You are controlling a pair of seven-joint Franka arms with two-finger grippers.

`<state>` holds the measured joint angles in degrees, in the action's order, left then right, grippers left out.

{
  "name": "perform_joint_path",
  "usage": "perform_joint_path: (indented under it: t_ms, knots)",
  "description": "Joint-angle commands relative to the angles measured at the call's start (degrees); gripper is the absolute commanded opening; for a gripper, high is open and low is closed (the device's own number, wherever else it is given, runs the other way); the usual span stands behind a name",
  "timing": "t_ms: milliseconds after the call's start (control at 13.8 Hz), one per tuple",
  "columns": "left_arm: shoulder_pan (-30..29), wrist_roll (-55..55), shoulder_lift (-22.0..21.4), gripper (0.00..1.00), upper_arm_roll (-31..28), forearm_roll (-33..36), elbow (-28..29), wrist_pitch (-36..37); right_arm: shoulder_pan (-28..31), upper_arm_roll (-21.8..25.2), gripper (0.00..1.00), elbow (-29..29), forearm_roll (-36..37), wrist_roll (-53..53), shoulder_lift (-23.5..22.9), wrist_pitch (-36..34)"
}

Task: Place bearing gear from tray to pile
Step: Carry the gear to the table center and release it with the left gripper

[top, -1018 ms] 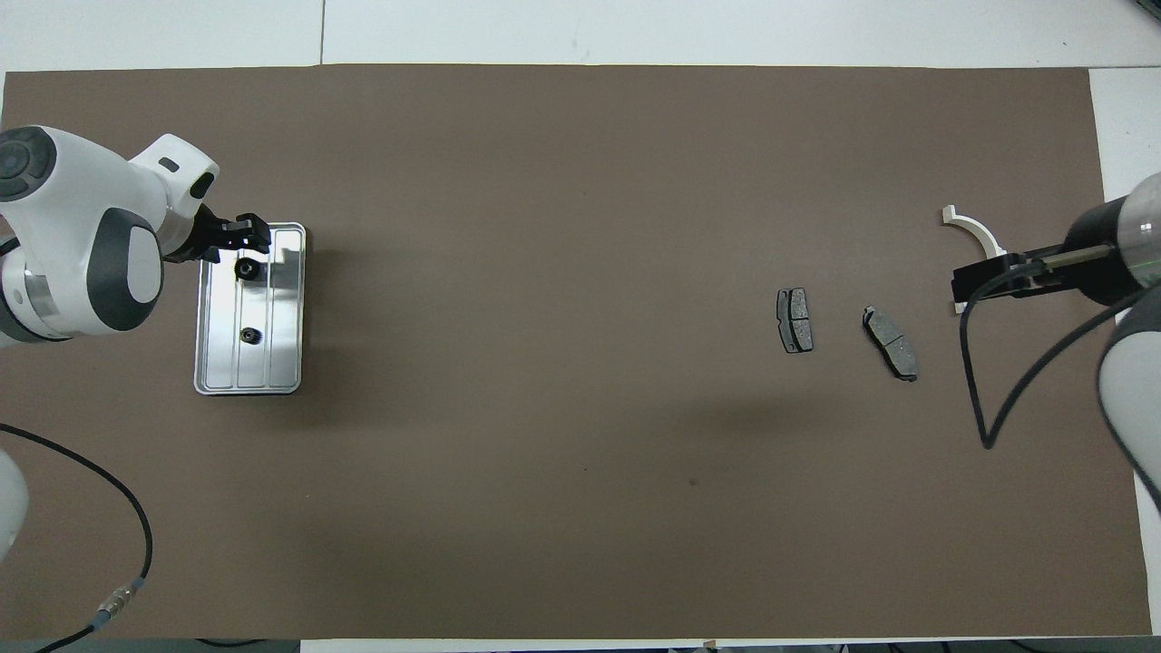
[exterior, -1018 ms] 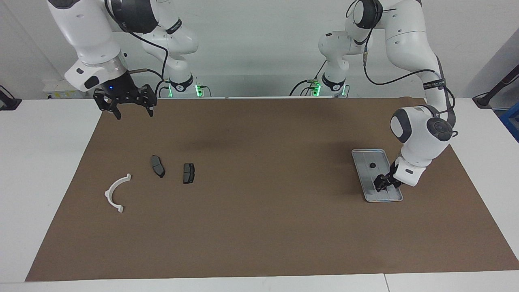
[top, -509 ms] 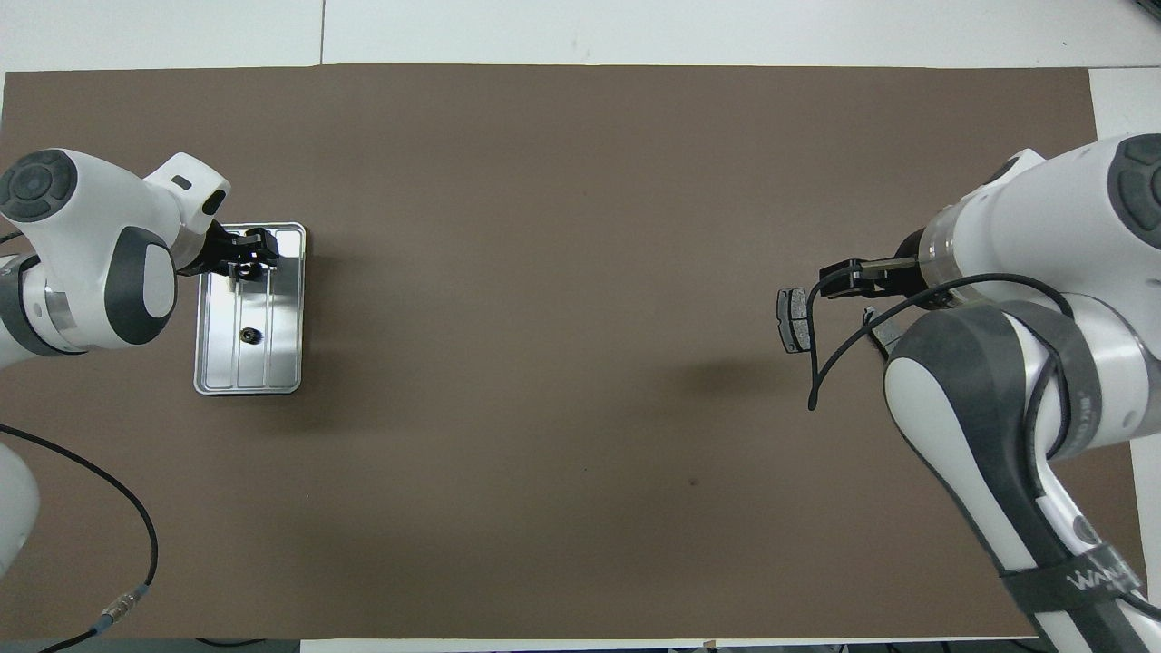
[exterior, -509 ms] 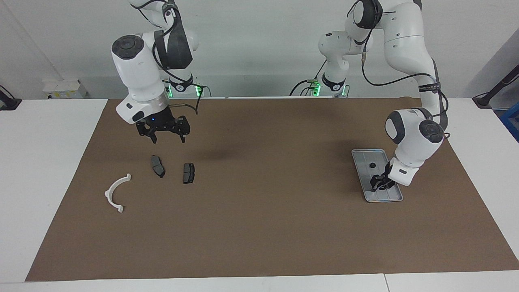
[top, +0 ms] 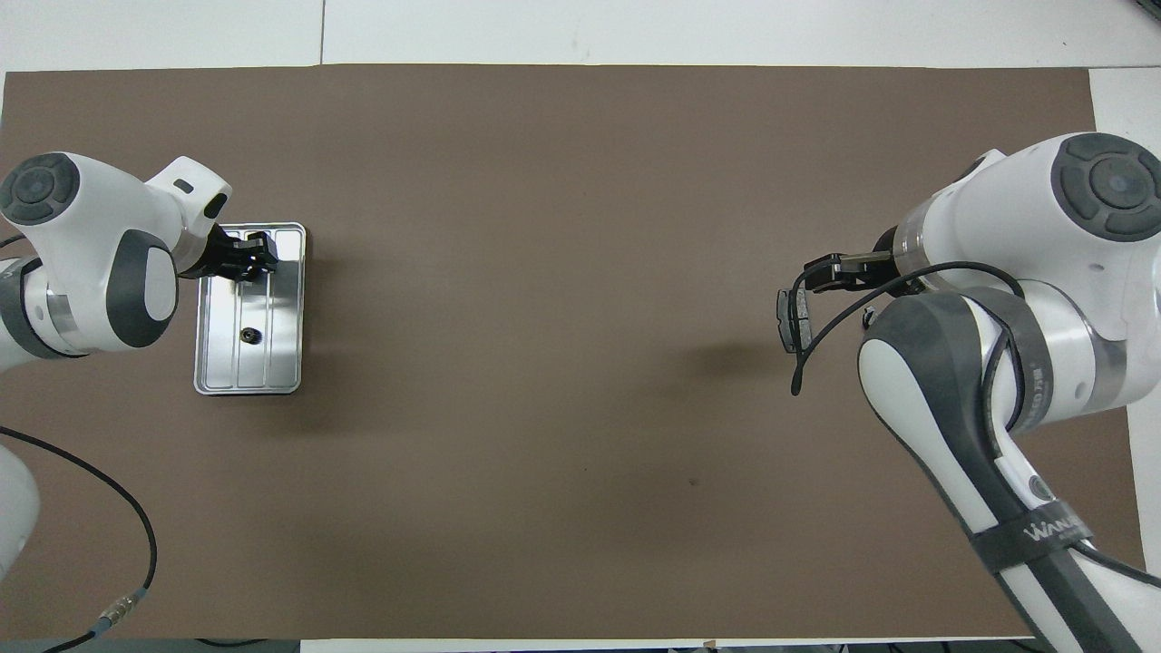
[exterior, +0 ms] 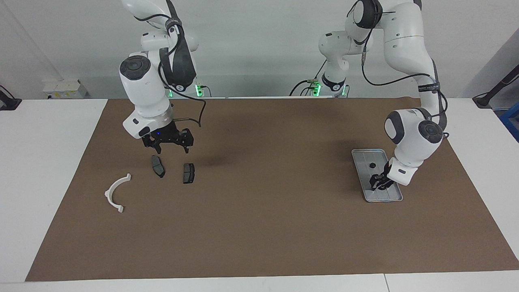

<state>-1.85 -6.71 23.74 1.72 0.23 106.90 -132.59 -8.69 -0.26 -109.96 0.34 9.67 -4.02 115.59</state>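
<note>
Bearing gear (exterior: pixel 372 165) (small, dark) in tray (exterior: pixel 362 173)

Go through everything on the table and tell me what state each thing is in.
Tray: flat on the mat, one small gear lying loose in it.
Left gripper: down inside the tray.
Right gripper: open, over the two brake pads.
White bracket: flat, untouched.

Arm shells: glossy white, rounded segments on both Franka arms
Joints: dark grey caps and bands
Cables: black leads looping loose beside each forearm
Markings: black strap with white lettering on each forearm
Bases: green lights glowing at both
Left gripper (exterior: pixel 379 183): black, compact
Right gripper (exterior: pixel 170 149): black
</note>
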Motion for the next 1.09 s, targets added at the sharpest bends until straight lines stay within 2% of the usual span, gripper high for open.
perform_joint_path:
  t_ms: [0,145,218,364,509,582,873,1018]
  knots:
    - [-0.26,-0.59,-1.94,0.36,0.13,0.30,2.35,-0.13,-0.01,-0.01,1.00,-0.25,-1.39,0.61,0.15,0.78]
    - [-0.26,-0.67,-1.94,0.09,0.13,0.21,2.17,0.40,-0.01,-0.01,1.00,-0.25,-1.39,0.79,0.15,0.87]
    - [0.00,-0.85,-1.86,0.00,0.13,-0.83,1.48,1.01,-0.01,-0.01,1.00,-0.16,-1.39,0.79,0.07,1.39]
    - [1.67,-3.72,-1.24,0.00,0.39,-5.13,-4.12,6.60,0.08,-0.01,1.00,-0.08,-1.39,0.18,-0.02,2.18]
    - [8.67,-16.60,0.59,0.00,0.22,-5.33,-11.41,11.63,0.08,-0.01,1.00,0.10,-1.39,0.17,-0.20,2.19]
    - [12.28,-23.63,1.30,0.00,0.22,-5.15,-13.19,11.82,0.08,-0.01,1.00,0.10,-1.39,0.17,-0.20,2.19]
    - [25.90,-44.13,2.63,0.00,-0.13,-4.80,-15.40,10.68,0.08,-0.01,1.00,0.10,-1.39,0.09,-0.20,2.19]
    - [30.23,-49.17,2.54,0.00,-0.13,-1.39,-13.49,8.58,0.17,-0.01,1.00,0.10,-1.39,0.00,-0.20,2.19]
